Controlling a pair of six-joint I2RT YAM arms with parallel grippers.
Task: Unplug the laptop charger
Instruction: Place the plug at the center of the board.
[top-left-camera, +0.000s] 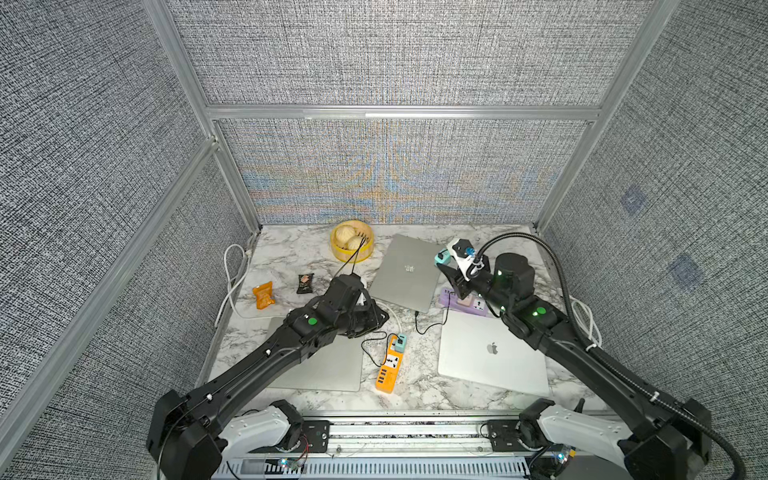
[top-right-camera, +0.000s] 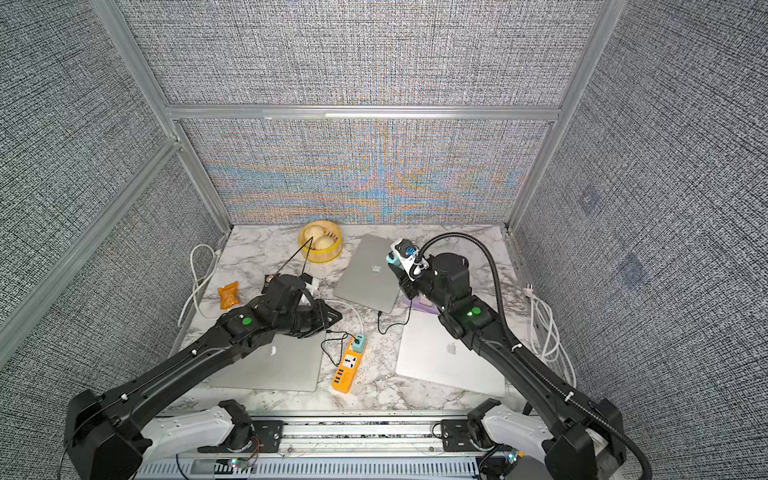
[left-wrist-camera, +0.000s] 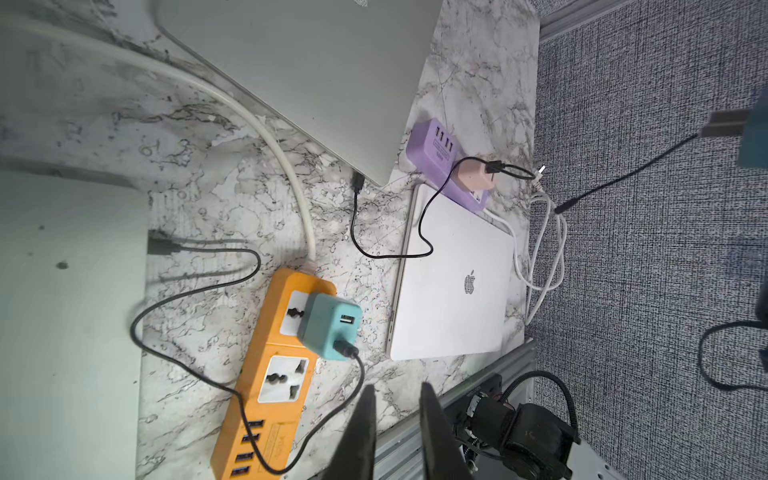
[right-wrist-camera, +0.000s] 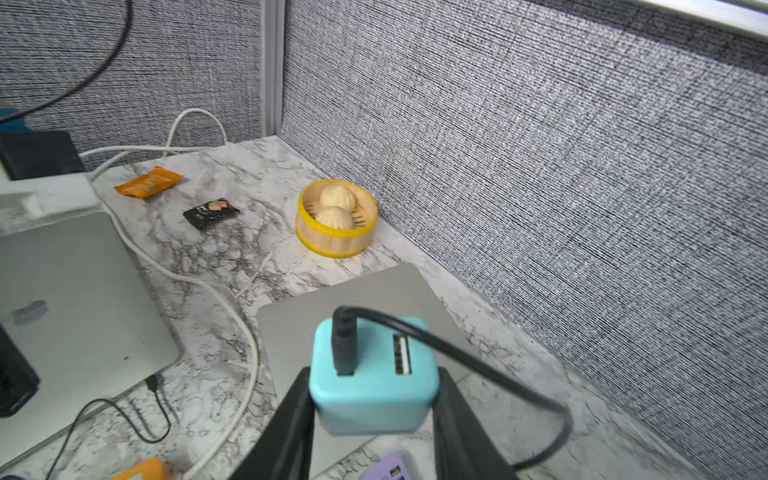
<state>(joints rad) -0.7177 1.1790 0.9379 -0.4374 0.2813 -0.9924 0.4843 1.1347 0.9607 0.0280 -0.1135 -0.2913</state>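
Holding charger (right-wrist-camera: 370, 399) aloft in right gripper (right-wrist-camera: 374, 372), clamped across two sides.
Hangs over laptop (right-wrist-camera: 374, 299) corner, apart from purple strip (left-wrist-camera: 436, 153) below, toward the base; points USB face and cable (right-wrist-camera: 457, 355) toward wrist camera; near-cubic, no clear long axis. Shows left gripper (left-wrist-camera: 397, 386) slightly parted, empty, farther off.

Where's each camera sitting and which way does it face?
Top views: above the robot's base, looking down at the table; left arm, right arm show.
Left wrist: left arm, facing orange power strip; open left gripper shows.
Right wrist: right arm, facing the steamer basket; right gripper clamps teal charger.
Shared: top views show strip, basket too.
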